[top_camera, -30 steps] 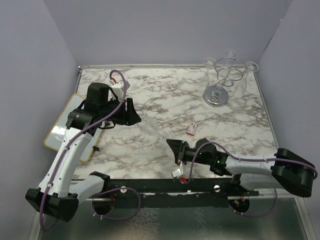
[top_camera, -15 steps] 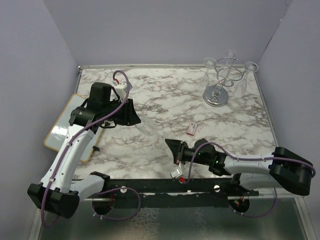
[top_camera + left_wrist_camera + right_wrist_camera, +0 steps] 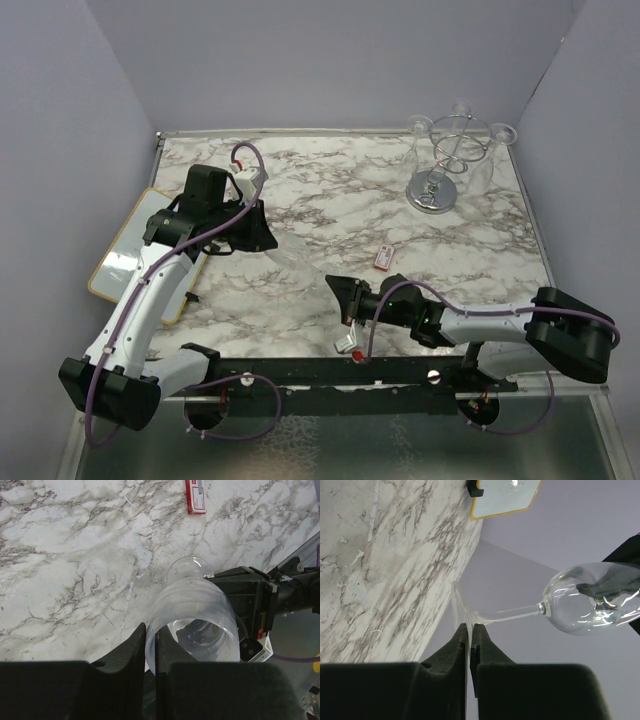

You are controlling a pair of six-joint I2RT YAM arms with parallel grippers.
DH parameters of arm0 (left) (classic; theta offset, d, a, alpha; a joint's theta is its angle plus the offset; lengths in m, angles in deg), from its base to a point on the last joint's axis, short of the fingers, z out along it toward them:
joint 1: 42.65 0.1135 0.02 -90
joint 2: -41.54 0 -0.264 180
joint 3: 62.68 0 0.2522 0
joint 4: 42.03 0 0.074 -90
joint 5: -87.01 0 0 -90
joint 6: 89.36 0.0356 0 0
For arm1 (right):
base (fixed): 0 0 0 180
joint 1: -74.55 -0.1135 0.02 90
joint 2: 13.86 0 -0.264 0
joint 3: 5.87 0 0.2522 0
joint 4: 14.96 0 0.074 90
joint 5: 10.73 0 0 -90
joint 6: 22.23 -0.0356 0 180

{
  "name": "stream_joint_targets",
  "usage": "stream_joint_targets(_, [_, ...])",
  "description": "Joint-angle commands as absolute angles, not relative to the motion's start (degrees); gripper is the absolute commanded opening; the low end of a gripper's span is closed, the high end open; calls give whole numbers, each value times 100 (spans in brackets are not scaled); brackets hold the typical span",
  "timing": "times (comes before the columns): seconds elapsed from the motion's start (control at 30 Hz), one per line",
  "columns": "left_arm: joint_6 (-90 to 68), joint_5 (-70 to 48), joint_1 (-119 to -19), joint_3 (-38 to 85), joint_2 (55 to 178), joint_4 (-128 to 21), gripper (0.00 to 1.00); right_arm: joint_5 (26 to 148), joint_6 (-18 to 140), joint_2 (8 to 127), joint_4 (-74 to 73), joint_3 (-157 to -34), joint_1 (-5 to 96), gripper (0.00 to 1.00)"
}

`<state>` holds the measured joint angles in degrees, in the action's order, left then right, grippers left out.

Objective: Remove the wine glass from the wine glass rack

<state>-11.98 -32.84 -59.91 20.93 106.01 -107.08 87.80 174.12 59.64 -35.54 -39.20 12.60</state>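
Yellow-rimmed board point(image 3: 128, 262) lies at the left edge of the desk point(image 3: 330, 195); nothing can be read on it.

Right of it, the left tool point(image 3: 262, 232) is clamped on the wall of the wine glass point(image 3: 300, 262) at its mouth. The left wrist view shows the bowl's rim pinched between the fingers point(image 3: 137, 647).

The wine glass hangs on its side above the near middle of the desk, well apart from the rack. Its bowl is on the left and its foot on the right.

The right tool point(image 3: 340, 295) is pressed together on the thin edge of the foot point(image 3: 460, 605), with the stem and bowl point(image 3: 587, 600) reaching away from it.

Both tools hold one brittle thing, so I judge the care lies in not working against each other:
- Neither arm should pull or twist while the other is gripping, since the stem would take the strain.
- Only one tool should let go, and only once the other has the weight.
- The pinch on the foot looks narrow and may slip, so a slow move suits it.
- If the glass is to be stood up, the foot should meet the desk flat before the grip opens.

Further right lies a small red and white packet point(image 3: 383, 258); its print is too small to read.

At the far right corner stands the rack point(image 3: 440, 165), with other glasses point(image 3: 419, 126) hanging on it. No brand or label shows anywhere.
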Motion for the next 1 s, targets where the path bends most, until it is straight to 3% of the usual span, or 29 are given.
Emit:
stream_joint_targets(0.0, [-1074, -2961, -6000, 2268, 10589, -10800, 2, 8579, 17364, 6092, -4169, -4182, 1211, 3])
stream_joint_targets(0.2, [-1215, -2459, -6003, 2452, 10736, -10802, 0, 8695, 16940, 6229, -4194, -4211, 1225, 25])
stream_joint_targets(0.27, [-1304, -2183, -6000, 2551, 10818, -10797, 0, 8748, 16762, 6266, -4263, -4169, 1256, 64])
stream_joint_targets(0.3, [-1345, -2046, -6005, 2635, 10877, -10792, 0, 8794, 16660, 6265, -4280, -4137, 1289, 92])
stream_joint_targets(0.33, [-1401, -1879, -5995, 2711, 10942, -10795, 0, 8849, 16566, 6264, -4312, -4089, 1333, 99])
stream_joint_targets(0.47, [-1623, -1144, -5994, 3138, 11271, -10711, 0, 8950, 15888, 6286, -4923, -3740, 1499, 100])
stream_joint_targets(0.67, [-1851, 126, -5949, 3730, 12112, -10326, 0, 8757, 13636, 6369, -4902, -4049, 1644, 100])
stream_joint_targets(0.97, [-1423, 616, -5503, 5748, 14469, -10355, 0, 7503, 9592, 6001, -4483, -4995, 1979, 100])
